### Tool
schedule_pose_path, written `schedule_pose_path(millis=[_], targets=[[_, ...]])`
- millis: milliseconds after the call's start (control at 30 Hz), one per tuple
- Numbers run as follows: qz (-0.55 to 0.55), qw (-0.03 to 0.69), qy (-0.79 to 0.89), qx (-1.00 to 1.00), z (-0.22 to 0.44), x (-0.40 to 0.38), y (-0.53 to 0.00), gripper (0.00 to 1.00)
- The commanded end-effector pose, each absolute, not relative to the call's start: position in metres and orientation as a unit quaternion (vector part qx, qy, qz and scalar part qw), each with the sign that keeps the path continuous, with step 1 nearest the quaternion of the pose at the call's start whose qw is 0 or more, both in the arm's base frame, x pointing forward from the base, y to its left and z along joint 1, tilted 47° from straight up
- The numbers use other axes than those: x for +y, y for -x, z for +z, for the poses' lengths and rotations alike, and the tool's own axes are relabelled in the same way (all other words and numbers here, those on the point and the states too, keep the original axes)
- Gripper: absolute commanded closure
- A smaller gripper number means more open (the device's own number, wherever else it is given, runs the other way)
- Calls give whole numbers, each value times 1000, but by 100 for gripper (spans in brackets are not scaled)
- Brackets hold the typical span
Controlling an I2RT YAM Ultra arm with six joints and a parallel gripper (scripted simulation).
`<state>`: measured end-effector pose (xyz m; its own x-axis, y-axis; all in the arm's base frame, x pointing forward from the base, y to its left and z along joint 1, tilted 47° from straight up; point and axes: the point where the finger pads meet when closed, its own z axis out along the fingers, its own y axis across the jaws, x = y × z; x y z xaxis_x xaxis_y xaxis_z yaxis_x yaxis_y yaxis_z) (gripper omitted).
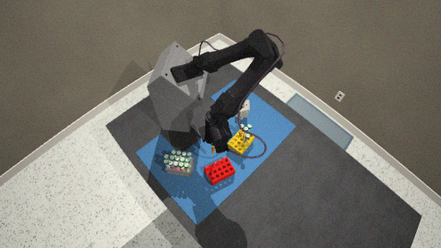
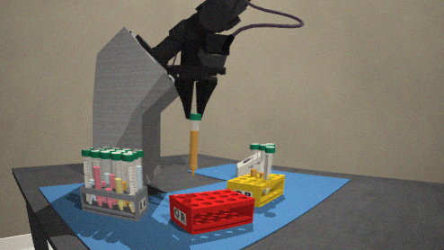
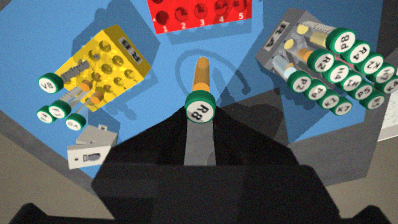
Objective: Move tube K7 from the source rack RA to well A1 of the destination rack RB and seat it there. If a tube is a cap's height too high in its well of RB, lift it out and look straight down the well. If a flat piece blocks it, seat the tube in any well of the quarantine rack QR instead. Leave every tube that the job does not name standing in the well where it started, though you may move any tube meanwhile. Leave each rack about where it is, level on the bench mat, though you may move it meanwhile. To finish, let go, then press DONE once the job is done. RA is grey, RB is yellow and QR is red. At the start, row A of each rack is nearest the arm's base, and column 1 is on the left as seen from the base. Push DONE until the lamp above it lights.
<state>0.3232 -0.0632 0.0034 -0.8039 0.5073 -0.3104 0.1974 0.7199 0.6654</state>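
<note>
My gripper (image 2: 195,112) is shut on the green cap of a tube with orange filling (image 2: 194,146) and holds it upright, high above the blue mat. In the wrist view the held tube's cap (image 3: 200,108) reads R8. The tube hangs between the grey rack RA (image 2: 114,189) and the yellow rack RB (image 2: 257,186), apart from both. RA (image 3: 325,65) holds several green-capped tubes. RB (image 3: 102,62) holds four tubes (image 3: 55,105) at one end, and its other wells look open. The red rack QR (image 2: 211,210) stands empty in front.
A small white box (image 3: 90,152) stands on the mat behind RB. The arm's grey base block (image 2: 126,103) rises behind RA. All three racks sit on the blue mat (image 1: 214,152), with the dark bench around it.
</note>
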Motion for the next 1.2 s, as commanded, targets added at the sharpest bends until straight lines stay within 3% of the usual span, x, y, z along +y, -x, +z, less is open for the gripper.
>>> schedule_pose_path(millis=[0, 433, 667, 1167], targets=[[321, 243, -267, 875, 15, -78, -331, 100], [366, 168, -449, 798, 15, -78, -331, 100], [372, 139, -466, 791, 10, -58, -322, 100], [371, 144, -473, 786, 38, -47, -340, 100]])
